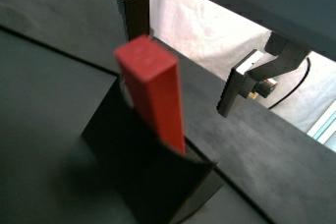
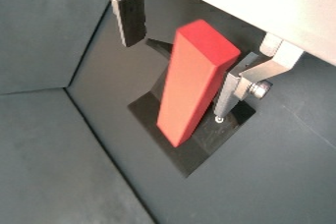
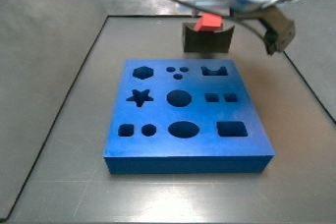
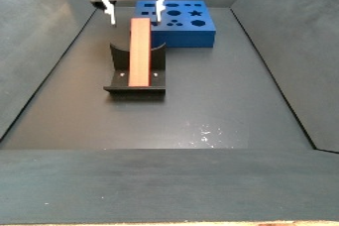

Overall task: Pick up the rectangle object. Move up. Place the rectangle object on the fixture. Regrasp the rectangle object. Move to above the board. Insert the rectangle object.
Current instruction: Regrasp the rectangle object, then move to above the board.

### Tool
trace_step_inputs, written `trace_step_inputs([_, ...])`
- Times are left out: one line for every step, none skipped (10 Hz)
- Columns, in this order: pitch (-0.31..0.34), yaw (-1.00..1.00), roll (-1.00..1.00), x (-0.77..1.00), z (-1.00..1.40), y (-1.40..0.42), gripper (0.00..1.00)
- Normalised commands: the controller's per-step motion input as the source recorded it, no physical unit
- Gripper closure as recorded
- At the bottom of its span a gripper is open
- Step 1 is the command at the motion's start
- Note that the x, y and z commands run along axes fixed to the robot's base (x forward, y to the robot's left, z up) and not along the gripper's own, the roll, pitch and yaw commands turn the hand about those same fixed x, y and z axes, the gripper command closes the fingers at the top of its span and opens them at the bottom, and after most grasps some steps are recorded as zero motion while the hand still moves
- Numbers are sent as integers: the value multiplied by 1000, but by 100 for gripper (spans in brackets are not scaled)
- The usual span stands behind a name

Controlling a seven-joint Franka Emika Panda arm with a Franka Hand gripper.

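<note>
Wrist views both show us the plain red-orange elongated rectangular block (image 2: 195, 79) standing tilted in the notch of the small dark olive-grey fixture (image 2: 197, 151), its long axis leaning up toward the camera. We see the gripper (image 2: 184, 41) above it with its flat silver fingers (image 2: 129, 12) spread wide, one on each side of the block and touching neither, so nothing is held.

In a side view the block (image 4: 138, 54) lies with its long axis running from 6 toward 12 o'clock, its upper end just under the gripper (image 4: 131, 12). The large flat bright blue board with shaped cutouts (image 4: 189, 22) sits at about 1 o'clock from the fixture (image 4: 137, 83) on the dark surface (image 4: 225, 101).

We judge the regrasp turns on closing across the block's narrow faces near its upper end. We can read no brand, label or writing.
</note>
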Motion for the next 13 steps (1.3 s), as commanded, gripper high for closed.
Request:
trace_step_inputs([-65, -78, 72, 88, -684, 5, 0])
trace_step_inputs([-27, -73, 71, 78, -477, 2, 0])
trace_step_inputs([-11, -65, 72, 76, -378, 2, 0])
trace_step_inputs([18, -46, 71, 76, -186, 1, 0])
trace_step_inputs([0, 0, 0, 0, 0, 0, 100])
trace_step_inputs([-12, -239, -397, -121, 1000, 193, 100])
trace_step_inputs([-8, -230, -397, -126, 1000, 193, 100])
trace_step_inputs([-11, -205, -382, -130, 1000, 190, 100])
trace_step_inputs([-4, -149, -308, -134, 1000, 176, 100])
trace_step_inputs([20, -112, -238, -129, 1000, 168, 100])
trace_step_inputs([50, -78, -165, -121, 1000, 156, 100])
trace_step_inputs([62, -58, -133, -119, 1000, 149, 100])
trace_step_inputs([74, -38, -107, -119, 1000, 144, 100])
